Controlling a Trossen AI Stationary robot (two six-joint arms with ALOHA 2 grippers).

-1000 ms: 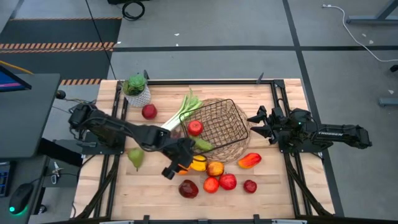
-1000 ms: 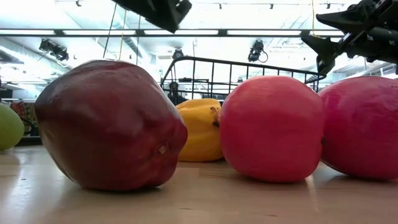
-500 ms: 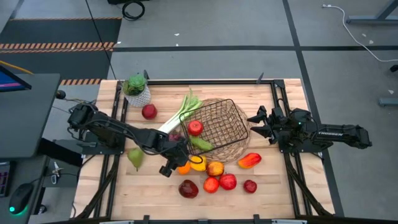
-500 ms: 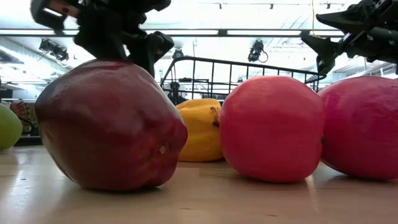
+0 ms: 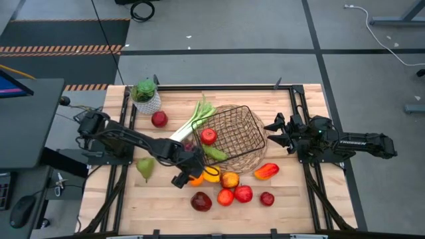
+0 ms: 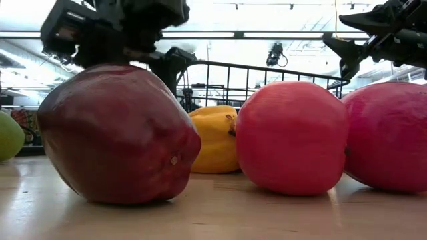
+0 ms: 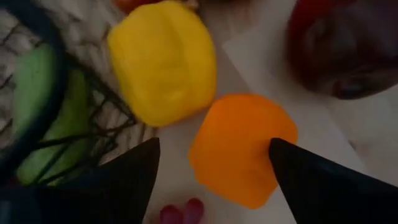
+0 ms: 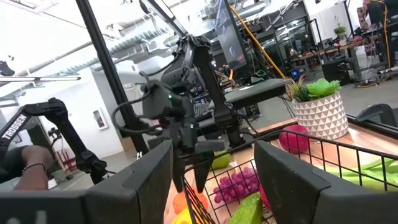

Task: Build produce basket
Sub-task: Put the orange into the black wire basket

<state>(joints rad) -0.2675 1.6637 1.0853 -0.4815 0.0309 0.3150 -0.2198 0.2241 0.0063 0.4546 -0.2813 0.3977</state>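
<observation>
The dark wire basket (image 5: pixel 236 136) stands upright at mid-table, with a red apple (image 5: pixel 208 136) and a green vegetable (image 5: pixel 216 154) inside. My left gripper (image 5: pixel 188 175) is open and low over the orange (image 7: pixel 242 149). Its fingers (image 7: pixel 134 171) stand on either side of the orange, which rests on the table. A yellow pepper (image 7: pixel 165 59) lies beside the orange, against the basket's mesh. My right gripper (image 5: pixel 273 133) is open and empty, hovering at the basket's right side.
Several red apples (image 5: pixel 226 196) and a dark red one (image 5: pixel 201 201) lie near the front edge. A red pepper (image 5: pixel 265 171), a pear (image 5: pixel 145 168), a leek (image 5: pixel 192 119), another apple (image 5: pixel 159 119) and a potted plant (image 5: pixel 145 95) also stand around.
My left gripper has come down toward the orange, from high above the front fruit to low over it. The fruit and basket have not moved.
</observation>
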